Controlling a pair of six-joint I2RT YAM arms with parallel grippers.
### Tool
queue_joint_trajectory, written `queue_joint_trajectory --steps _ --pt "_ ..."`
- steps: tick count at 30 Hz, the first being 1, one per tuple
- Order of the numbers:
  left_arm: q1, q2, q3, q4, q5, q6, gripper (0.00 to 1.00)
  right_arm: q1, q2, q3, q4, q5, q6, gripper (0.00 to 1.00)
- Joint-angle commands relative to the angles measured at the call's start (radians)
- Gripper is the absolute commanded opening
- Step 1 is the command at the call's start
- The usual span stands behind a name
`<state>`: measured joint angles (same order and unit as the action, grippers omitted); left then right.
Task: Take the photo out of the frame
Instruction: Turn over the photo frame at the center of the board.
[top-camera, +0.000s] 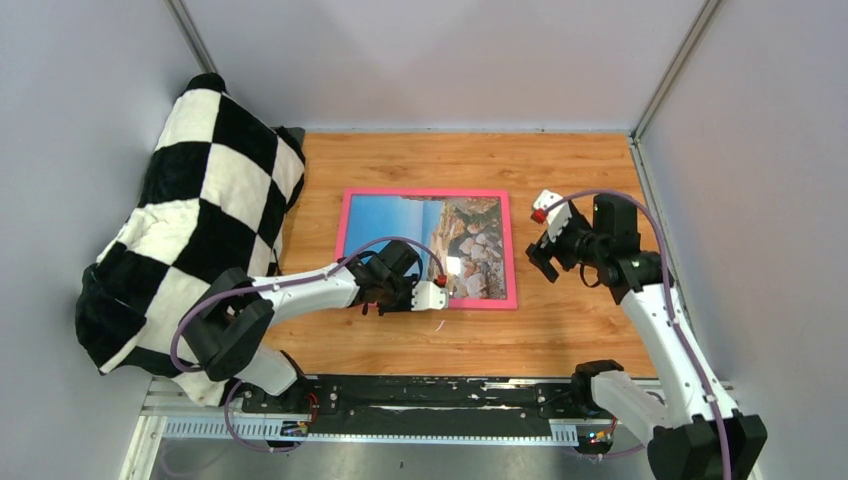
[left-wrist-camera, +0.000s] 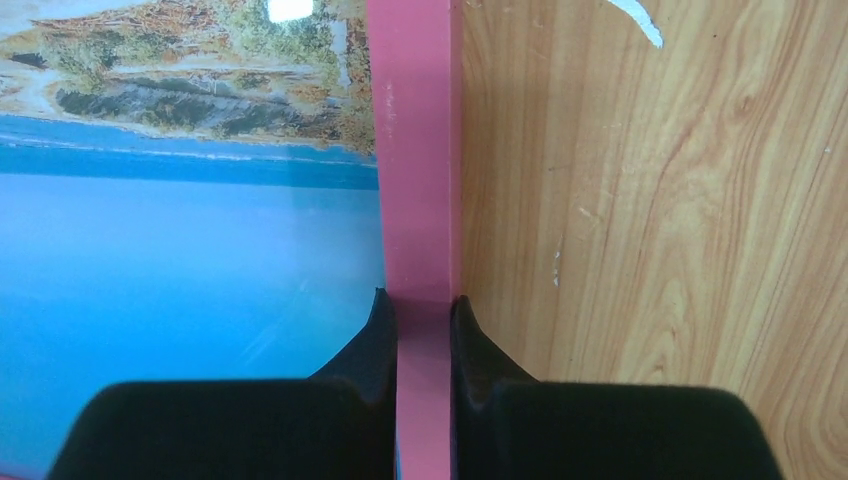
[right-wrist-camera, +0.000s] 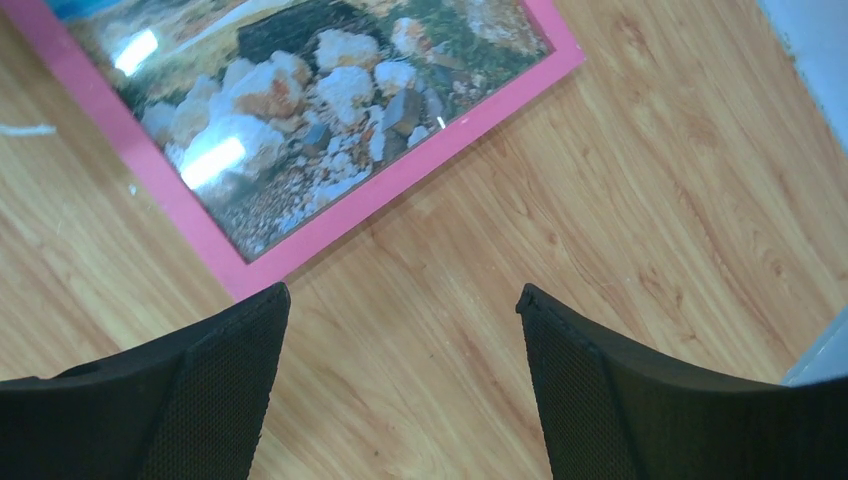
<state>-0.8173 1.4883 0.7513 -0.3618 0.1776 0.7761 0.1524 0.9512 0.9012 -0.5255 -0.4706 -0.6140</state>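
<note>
Clenched left gripper (left-wrist-camera: 420, 305) grips the frame (left-wrist-camera: 415, 150). One finger sits on the picture side and the other on the wood side, with the narrow pink border pinched between them. In the top view the grasp is on the lower edge of the frame, left of its middle.

The photo (left-wrist-camera: 180, 250) is not out yet. It lies flat inside the frame at the centre of the top view, blue sky and sea to the left, pale stones to the right. From the pincer it lies to the left. Its long axis runs left-right in the top view, along the gripped edge.

The left arm is the nearer one and is already touching. The right gripper (right-wrist-camera: 400, 295) is released, jaws wide and holding nothing. It hovers over bare wood just off the frame's right edge, near it but apart.

My guess at the next move: lift or tilt this edge to get at the back.

The surface is a wooden table (top-camera: 580, 330), flat and grained. A black-and-white checkered blanket (top-camera: 200, 210) is heaped at the left. Plain grey walls (top-camera: 420, 60) close in the far side and both sides.
</note>
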Motion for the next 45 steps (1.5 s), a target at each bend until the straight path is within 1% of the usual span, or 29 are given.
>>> queue_joint_trajectory --steps 1,3,7,10,12,15,17,20,26,30,34,40,41,44,45 --pt "-0.006 0.043 0.012 -0.107 0.022 -0.009 0.00 0.008 -0.071 -0.054 -0.138 -0.123 -0.317 0.84" --pt "-0.006 0.029 0.052 -0.137 0.044 -0.022 0.00 0.019 -0.066 -0.070 -0.203 -0.156 -0.422 0.81" --pt "-0.006 0.001 0.135 -0.188 0.114 -0.049 0.00 0.099 -0.095 -0.160 -0.188 -0.143 -0.565 0.81" --pt "-0.006 0.007 0.187 -0.207 0.167 -0.079 0.00 0.204 -0.122 -0.224 -0.101 -0.062 -0.570 0.82" --pt "-0.006 0.019 0.210 -0.210 0.191 -0.100 0.00 0.264 -0.144 -0.265 -0.051 -0.036 -0.574 0.83" --pt "-0.005 0.039 0.238 -0.213 0.207 -0.134 0.00 0.344 -0.168 -0.324 0.045 0.007 -0.542 0.83" --pt "-0.005 0.049 0.254 -0.214 0.210 -0.152 0.00 0.399 -0.165 -0.355 0.074 0.039 -0.536 0.83" --pt "-0.003 0.061 0.285 -0.228 0.218 -0.164 0.00 0.481 -0.159 -0.404 0.134 0.125 -0.532 0.83" --pt "0.009 0.059 0.333 -0.243 0.269 -0.189 0.00 0.599 -0.143 -0.536 0.373 0.327 -0.539 0.82" --pt "0.012 0.050 0.340 -0.246 0.291 -0.198 0.00 0.660 -0.129 -0.637 0.636 0.457 -0.575 0.77" --pt "0.015 0.043 0.346 -0.250 0.306 -0.202 0.00 0.719 -0.084 -0.702 0.816 0.593 -0.641 0.69" --pt "0.026 0.026 0.355 -0.256 0.340 -0.214 0.00 0.767 -0.003 -0.702 0.958 0.726 -0.681 0.53" --pt "0.031 0.022 0.355 -0.256 0.349 -0.215 0.00 0.768 0.009 -0.701 0.982 0.742 -0.686 0.49" --pt "0.038 0.008 0.355 -0.258 0.377 -0.222 0.00 0.774 0.041 -0.688 1.027 0.789 -0.693 0.30" --pt "0.039 0.002 0.357 -0.263 0.383 -0.220 0.00 0.776 0.045 -0.680 1.026 0.802 -0.694 0.21"
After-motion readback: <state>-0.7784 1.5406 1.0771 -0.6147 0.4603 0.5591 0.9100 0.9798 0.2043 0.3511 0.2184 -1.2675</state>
